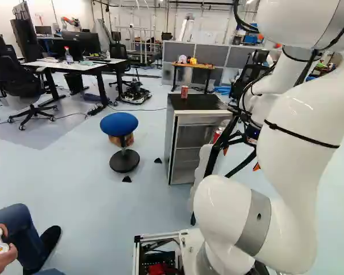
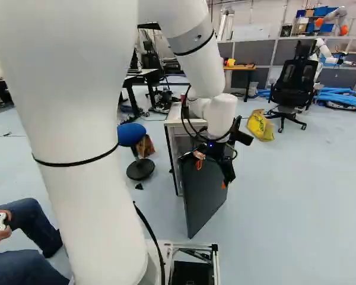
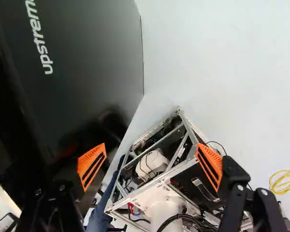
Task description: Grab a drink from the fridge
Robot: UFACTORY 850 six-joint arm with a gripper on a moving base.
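The fridge [image 1: 178, 140] stands ahead of the base with its door open; the door's dark outer face [image 2: 202, 193] shows in the right base view. A red can [image 1: 184, 91] is on the fridge's top, and another red can [image 1: 218, 134] shows by the door's inner side, partly hidden by the arm. In the left base view my gripper [image 1: 241, 159] hangs at the door; in the right base view it overlaps the door's upper part. In the wrist view the gripper [image 3: 151, 166] is open, nothing held, one finger alongside the dark door panel [image 3: 87, 63].
A blue stool [image 1: 119, 123] stands beside the fridge. A seated person's legs and hands with a controller are close beside the base. A yellow bag [image 2: 260, 125] and an office chair [image 2: 293, 83] stand beyond the door. Another robot [image 2: 329, 53] is at the back.
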